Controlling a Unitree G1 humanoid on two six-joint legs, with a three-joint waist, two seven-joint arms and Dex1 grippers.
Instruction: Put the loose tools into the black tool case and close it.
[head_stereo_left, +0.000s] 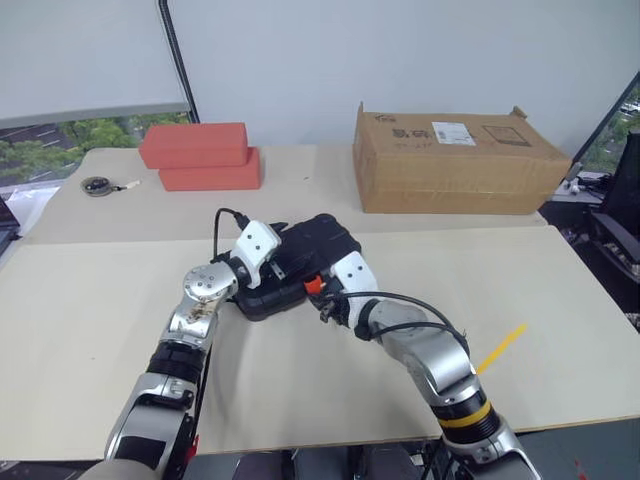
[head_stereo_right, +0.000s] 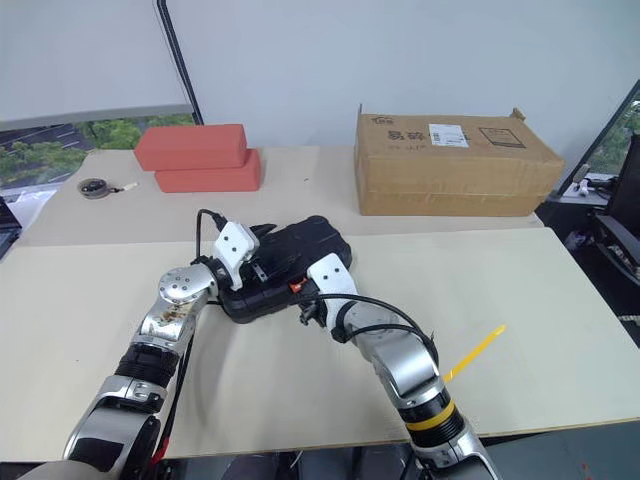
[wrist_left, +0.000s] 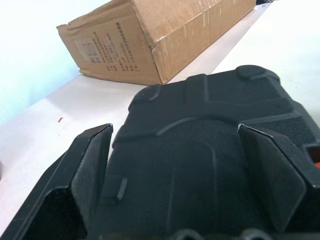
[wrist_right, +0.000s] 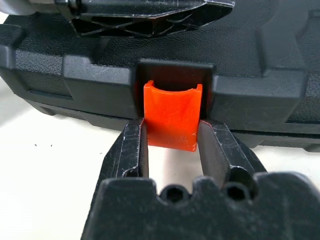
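Note:
The black tool case (head_stereo_left: 318, 243) lies closed at the middle of the table. My left gripper (head_stereo_left: 283, 262) is open, its two fingers (wrist_left: 85, 170) spread wide and resting on the case lid (wrist_left: 200, 150). The orange latch (wrist_right: 172, 117) sits in its notch on the case's near edge. My right gripper (wrist_right: 172, 131) is at that edge, a finger pressed against each side of the latch. The loose tools are out of view. A slim yellow-orange stick (head_stereo_left: 500, 348) lies on the table right of my right arm; I cannot tell what it is.
A brown cardboard box (head_stereo_left: 455, 160) stands at the back right. Two red blocks (head_stereo_left: 200, 156) are stacked at the back left, with a small round dark reel (head_stereo_left: 97, 186) and its cord beside them. The table's front edge (head_stereo_left: 320, 440) runs close below my arms.

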